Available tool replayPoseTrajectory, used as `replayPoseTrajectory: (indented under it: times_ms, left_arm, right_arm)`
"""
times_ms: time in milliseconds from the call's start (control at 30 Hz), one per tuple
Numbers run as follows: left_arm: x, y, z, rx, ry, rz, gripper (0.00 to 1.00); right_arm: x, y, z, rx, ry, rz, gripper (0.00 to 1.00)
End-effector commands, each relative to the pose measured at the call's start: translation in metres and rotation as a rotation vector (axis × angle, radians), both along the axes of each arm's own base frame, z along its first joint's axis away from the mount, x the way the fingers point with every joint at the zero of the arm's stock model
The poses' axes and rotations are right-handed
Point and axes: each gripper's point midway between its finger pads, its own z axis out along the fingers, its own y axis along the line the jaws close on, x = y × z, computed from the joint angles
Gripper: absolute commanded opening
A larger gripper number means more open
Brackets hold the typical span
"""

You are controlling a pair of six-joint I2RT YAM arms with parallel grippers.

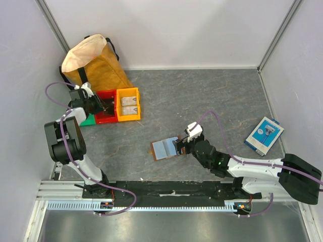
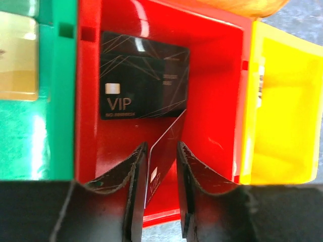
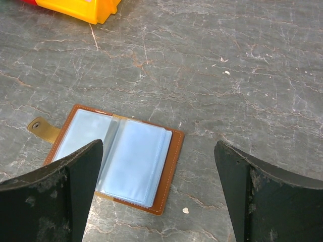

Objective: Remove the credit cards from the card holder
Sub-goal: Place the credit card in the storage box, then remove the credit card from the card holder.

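The card holder (image 3: 174, 151) lies open on the table, brown outside with pale blue sleeves inside; it also shows in the top view (image 1: 162, 149). My right gripper (image 3: 159, 145) is open wide just above its right half, empty; in the top view this gripper (image 1: 180, 146) is at the holder's right edge. My left gripper (image 2: 161, 146) is over the red bin (image 2: 217, 91), jaws slightly apart. A dark credit card (image 2: 166, 146) stands tilted between them, leaning on the left finger (image 2: 133, 171). A black VIP card (image 2: 141, 80) lies in the red bin.
A yellow bin (image 1: 127, 104) with silver-grey cards sits right of the red bin (image 1: 105, 108); a green bin (image 1: 89, 120) is on its left. A brown bag (image 1: 93, 63) stands behind them. A blue-and-white packet (image 1: 264, 135) lies at the right.
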Motion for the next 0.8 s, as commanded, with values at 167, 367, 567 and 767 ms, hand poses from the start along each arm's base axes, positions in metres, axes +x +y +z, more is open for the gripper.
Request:
replayPoseTrajectory:
  times_ms: [167, 367, 567, 767]
  left_arm:
    - [-0.002, 0.029, 0.053, 0.220, -0.049, 0.114, 0.51]
    - [-0.006, 0.018, 0.092, 0.263, -0.113, 0.126, 0.61]
    - [-0.024, -0.022, 0.134, 0.257, -0.181, 0.072, 0.63]
    - [-0.062, -0.117, 0.156, 0.199, -0.215, -0.124, 0.63]
  right_arm:
    - [0.007, -0.003, 0.008, 0.021, -0.022, -0.045, 0.98]
    - [0.008, -0.003, 0.006, -0.011, -0.011, -0.050, 0.98]
    - [0.006, 0.003, 0.017, -0.013, 0.006, -0.026, 0.98]
    - [-0.001, 0.011, 0.019, -0.028, 0.067, 0.015, 0.97]
